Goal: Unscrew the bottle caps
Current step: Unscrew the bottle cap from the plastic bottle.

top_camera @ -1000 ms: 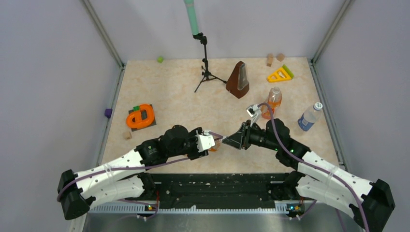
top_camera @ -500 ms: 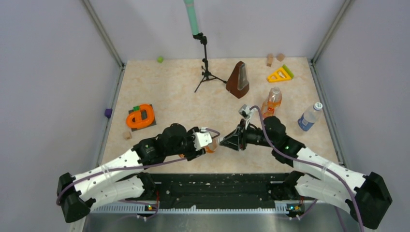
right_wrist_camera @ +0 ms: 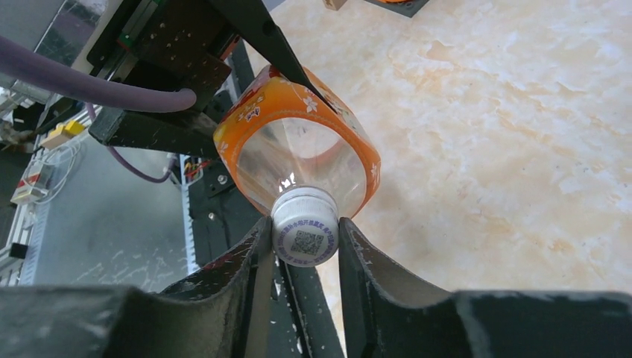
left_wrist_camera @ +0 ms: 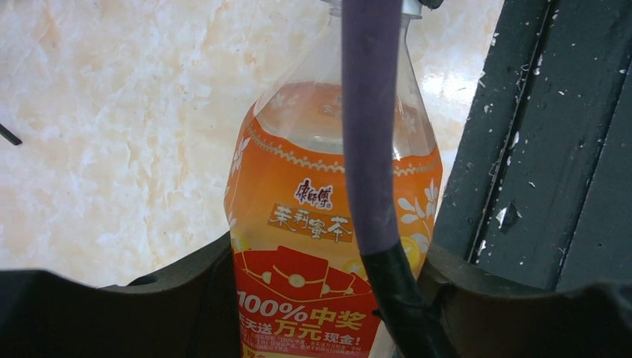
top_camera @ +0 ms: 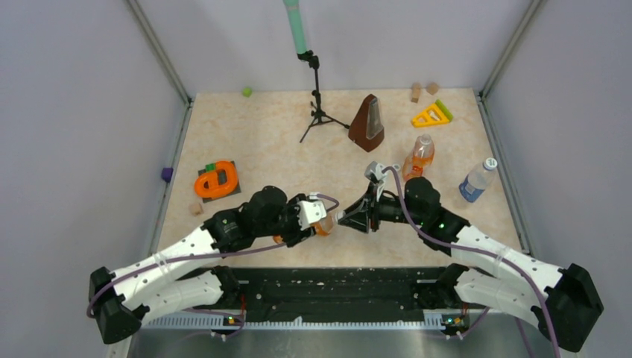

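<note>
A squat orange bottle (left_wrist_camera: 313,246) is held off the table (top_camera: 261,142) near the front edge, tipped on its side between the two arms. Its labelled body is clamped by the left gripper (left_wrist_camera: 313,317), whose dark fingers (left_wrist_camera: 112,313) are pressed against both sides of the label. On the orange label, the brand 康师傅 can be read in red, and beneath it 茉莉蜜茶 on a brown band. Lower down, 100%中奖 is printed in large characters, followed by 天天送万元现金! in smaller type. The finest print at the bottom edge cannot be made out. Part of the label is crossed by a purple cable (left_wrist_camera: 370,134). The orange label is seen up to the shoulder of the bottle, with the clear neck above it. The bottle's white cap (right_wrist_camera: 305,227) is pinched by the right gripper (right_wrist_camera: 304,242), its jaws drawn narrow so that one finger (right_wrist_camera: 250,261) is touching each side of the ribbed rim. A square code is printed on top of the cap, ringed by tiny purple writing too small to be read. Well apart, at the right of the table, a slim orange bottle (top_camera: 421,155) is stood upright near a brown metronome (top_camera: 368,123). A clear bottle (top_camera: 475,181) with a blue label is placed further right; its wording cannot be read.
</note>
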`<action>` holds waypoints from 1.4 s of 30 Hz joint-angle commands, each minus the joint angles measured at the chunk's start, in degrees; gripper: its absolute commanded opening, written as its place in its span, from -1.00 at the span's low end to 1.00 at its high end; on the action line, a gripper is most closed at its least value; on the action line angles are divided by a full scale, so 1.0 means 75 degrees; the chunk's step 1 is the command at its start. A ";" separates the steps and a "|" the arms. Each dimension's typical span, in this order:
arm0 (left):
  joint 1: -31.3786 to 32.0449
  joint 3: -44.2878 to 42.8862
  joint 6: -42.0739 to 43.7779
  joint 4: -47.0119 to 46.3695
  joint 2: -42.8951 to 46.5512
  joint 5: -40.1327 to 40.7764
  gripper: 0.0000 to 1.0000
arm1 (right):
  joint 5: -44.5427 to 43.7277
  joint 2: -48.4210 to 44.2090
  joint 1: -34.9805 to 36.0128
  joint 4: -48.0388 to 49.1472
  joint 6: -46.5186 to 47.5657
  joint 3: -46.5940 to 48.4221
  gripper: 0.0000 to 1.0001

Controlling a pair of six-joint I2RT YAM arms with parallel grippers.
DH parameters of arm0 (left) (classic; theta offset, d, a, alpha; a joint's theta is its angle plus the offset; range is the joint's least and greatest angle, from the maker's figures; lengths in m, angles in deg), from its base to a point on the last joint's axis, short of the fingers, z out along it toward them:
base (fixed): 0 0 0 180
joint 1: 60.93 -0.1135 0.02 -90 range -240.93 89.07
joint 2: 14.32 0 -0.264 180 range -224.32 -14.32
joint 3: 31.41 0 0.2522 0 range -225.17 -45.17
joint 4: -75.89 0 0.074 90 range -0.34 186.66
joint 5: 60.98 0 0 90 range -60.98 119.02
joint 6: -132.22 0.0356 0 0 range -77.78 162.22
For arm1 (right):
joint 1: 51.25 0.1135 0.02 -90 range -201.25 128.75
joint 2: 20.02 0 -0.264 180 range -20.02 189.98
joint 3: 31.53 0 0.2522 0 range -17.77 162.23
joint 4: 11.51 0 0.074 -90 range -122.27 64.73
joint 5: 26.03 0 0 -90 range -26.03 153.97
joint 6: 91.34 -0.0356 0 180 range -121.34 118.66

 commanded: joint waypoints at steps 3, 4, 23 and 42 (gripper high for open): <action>-0.0117 0.0248 0.0364 -0.1228 -0.0057 0.2470 -1.00 | -0.0115 -0.0311 0.0079 -0.0294 -0.0283 0.0326 0.00; -0.0108 0.0367 0.0476 -0.1315 -0.0084 0.2725 -1.00 | -0.0280 -0.0417 0.0078 -0.0290 -0.0407 0.0282 0.11; 0.0198 0.1234 0.1344 -0.2621 0.0973 0.3211 -1.00 | -0.0797 -0.0048 0.0074 0.0790 -0.2861 -0.0093 0.14; 0.0352 0.1164 0.1396 -0.2551 0.0894 0.3608 -1.00 | -0.0960 -0.0118 0.0067 0.0101 -0.2512 0.0023 0.06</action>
